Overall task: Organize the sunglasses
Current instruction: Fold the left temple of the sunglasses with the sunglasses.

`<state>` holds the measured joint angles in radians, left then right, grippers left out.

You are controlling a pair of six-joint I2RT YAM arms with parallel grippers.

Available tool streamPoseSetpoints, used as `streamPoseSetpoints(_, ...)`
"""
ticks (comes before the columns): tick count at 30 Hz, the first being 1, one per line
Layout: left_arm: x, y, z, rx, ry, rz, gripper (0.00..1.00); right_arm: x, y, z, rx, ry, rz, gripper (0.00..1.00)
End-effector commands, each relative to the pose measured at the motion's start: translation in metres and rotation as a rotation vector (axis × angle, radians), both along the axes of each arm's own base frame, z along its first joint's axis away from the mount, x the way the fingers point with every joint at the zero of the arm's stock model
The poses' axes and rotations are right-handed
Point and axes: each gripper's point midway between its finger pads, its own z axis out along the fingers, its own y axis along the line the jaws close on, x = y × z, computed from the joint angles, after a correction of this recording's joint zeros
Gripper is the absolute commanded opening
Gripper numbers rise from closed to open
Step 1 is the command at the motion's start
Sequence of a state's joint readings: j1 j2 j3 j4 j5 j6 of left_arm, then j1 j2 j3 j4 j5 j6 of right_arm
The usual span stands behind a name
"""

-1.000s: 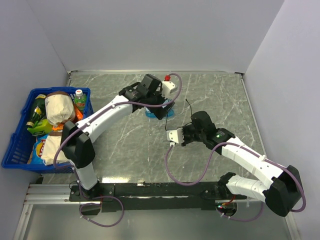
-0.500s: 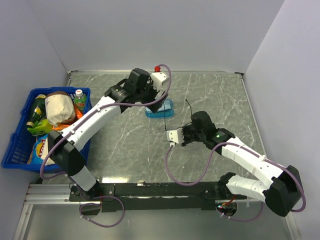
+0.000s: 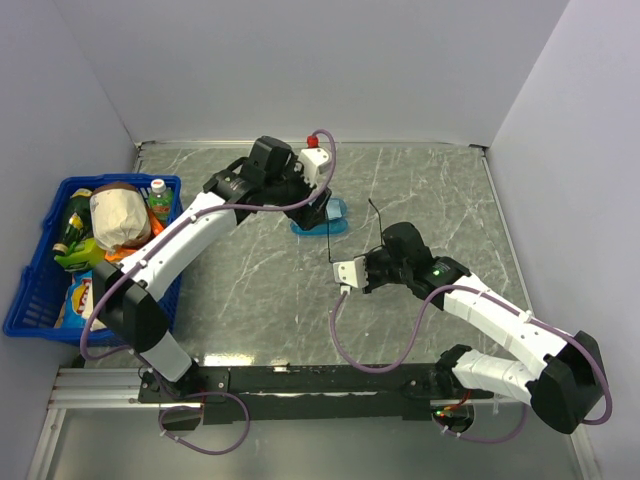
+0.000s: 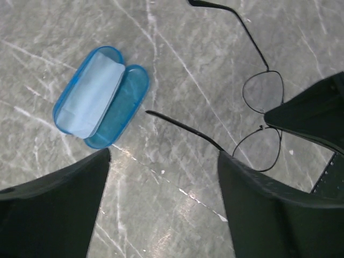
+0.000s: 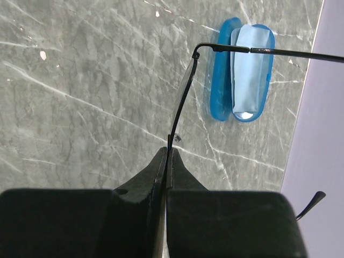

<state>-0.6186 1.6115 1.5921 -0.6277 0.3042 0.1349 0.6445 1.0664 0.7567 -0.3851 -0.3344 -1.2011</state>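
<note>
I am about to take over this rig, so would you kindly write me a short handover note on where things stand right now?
Left gripper: open, empty, over the table between the case and the sunglasses.
Right gripper: shut on the sunglasses, pinching the front frame; both side arms are unfolded.
Case: on the table, open, with the cloth lying in one half.
Done: case open, sunglasses gripped.
Left, probably: fold the side arms, lay the sunglasses in the case, close it.
</note>
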Motion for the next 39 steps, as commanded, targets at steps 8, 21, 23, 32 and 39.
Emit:
streamPoseSetpoints(8,-0.010,-0.015,-0.001,-0.049,0.051,-0.079,0.34,-0.005,0.006,0.009,0.046,-0.010,0.032,0.00)
streamPoseSetpoints(21,-0.011,-0.029,0.000,-0.072,0.110,-0.122,0.27,-0.006,0.007,0.002,0.033,0.011,0.044,0.00)
streamPoseSetpoints(23,-0.009,-0.033,-0.003,-0.072,0.127,-0.126,0.26,-0.008,0.009,-0.001,0.028,0.022,0.055,0.00)
streamPoseSetpoints(32,-0.012,-0.044,-0.023,-0.042,0.173,-0.147,0.26,-0.006,0.009,-0.003,0.024,0.021,0.050,0.00)
streamPoseSetpoints(39,-0.015,-0.051,-0.036,-0.018,0.201,-0.164,0.26,-0.007,0.009,-0.005,0.021,0.028,0.048,0.00)
